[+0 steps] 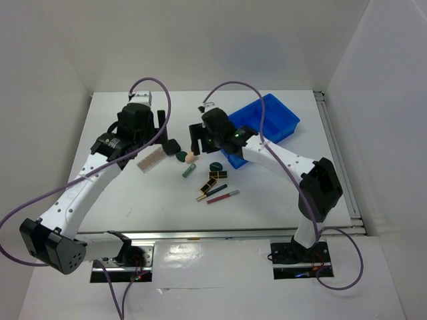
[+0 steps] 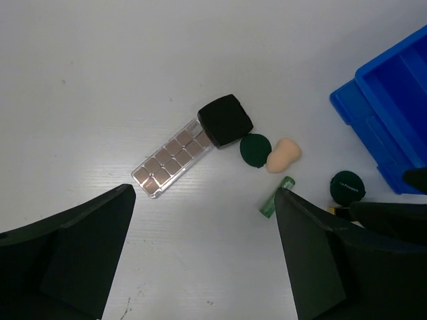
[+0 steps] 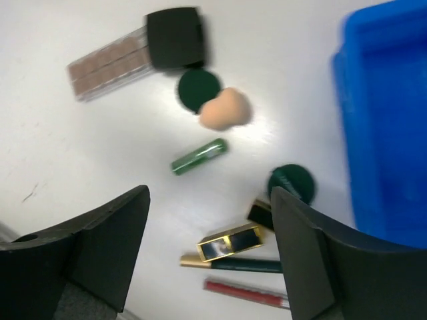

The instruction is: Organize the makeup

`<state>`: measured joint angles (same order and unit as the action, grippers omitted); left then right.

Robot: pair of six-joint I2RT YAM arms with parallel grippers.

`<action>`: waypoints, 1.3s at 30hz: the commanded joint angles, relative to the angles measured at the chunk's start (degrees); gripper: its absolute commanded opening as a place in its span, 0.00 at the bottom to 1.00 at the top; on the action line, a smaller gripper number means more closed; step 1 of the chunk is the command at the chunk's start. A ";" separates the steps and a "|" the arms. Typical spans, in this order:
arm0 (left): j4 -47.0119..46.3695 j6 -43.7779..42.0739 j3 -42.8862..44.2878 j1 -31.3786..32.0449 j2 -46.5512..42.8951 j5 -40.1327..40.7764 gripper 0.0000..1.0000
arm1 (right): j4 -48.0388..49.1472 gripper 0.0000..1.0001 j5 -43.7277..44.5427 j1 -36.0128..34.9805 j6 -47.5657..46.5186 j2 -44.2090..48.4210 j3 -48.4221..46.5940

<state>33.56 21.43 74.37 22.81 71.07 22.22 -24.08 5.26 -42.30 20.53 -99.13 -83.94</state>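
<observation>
While the left gripper (image 2: 203,193) and right gripper (image 3: 210,193) hang with fingers (image 2: 80,253) apart, the beige teardrop foam sponge (image 2: 283,155) looks light, squashy; pinch its waist.

Bright, even white light fills all views, leaving only faint shadows on the table (image 1: 167,207). Ahead of the right claw (image 3: 210,193) everything is blurred soft, the blue tray (image 3: 387,133) most. Ahead of the left claw (image 2: 205,192) the view is crisp, with mild sheen on the white surface.

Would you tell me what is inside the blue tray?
In the tray, the visible compartments hold nothing; the right arm crosses over its left part.
</observation>
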 commanded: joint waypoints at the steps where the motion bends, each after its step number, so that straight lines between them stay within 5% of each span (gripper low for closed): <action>1: 2.47 1.33 2.10 0.22 -0.23 1.07 1.00 | 1.94 0.77 -2.54 -2.95 1.97 -5.07 -3.50; 8: 3.70 5.63 1.57 0.22 -2.59 8.98 1.00 | -2.56 0.89 0.72 -5.68 4.68 -17.14 -13.61; 19: 0.72 6.43 -2.12 0.22 -9.72 9.68 1.00 | -5.36 0.82 6.25 -5.68 7.24 -30.15 -25.47; 30: 1.24 6.43 -2.12 0.22 -10.25 10.30 1.00 | -8.36 0.48 10.39 -4.54 8.91 -31.92 -24.26; 34: 0.72 6.43 -2.65 0.22 -10.25 9.77 1.00 | -7.74 0.28 10.39 -4.54 8.91 -31.30 -23.46; 37: 0.72 6.43 -3.18 0.22 -10.25 9.25 1.00 | -9.14 0.01 10.92 -4.54 8.91 -31.30 -23.99; 39: 0.72 6.43 -3.18 0.22 -10.25 9.25 1.00 | -9.15 0.00 11.44 -4.54 8.38 -30.59 -24.52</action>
<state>35.79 27.38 71.18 22.81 61.60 31.27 -31.18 14.87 -47.20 28.86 -131.72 -108.27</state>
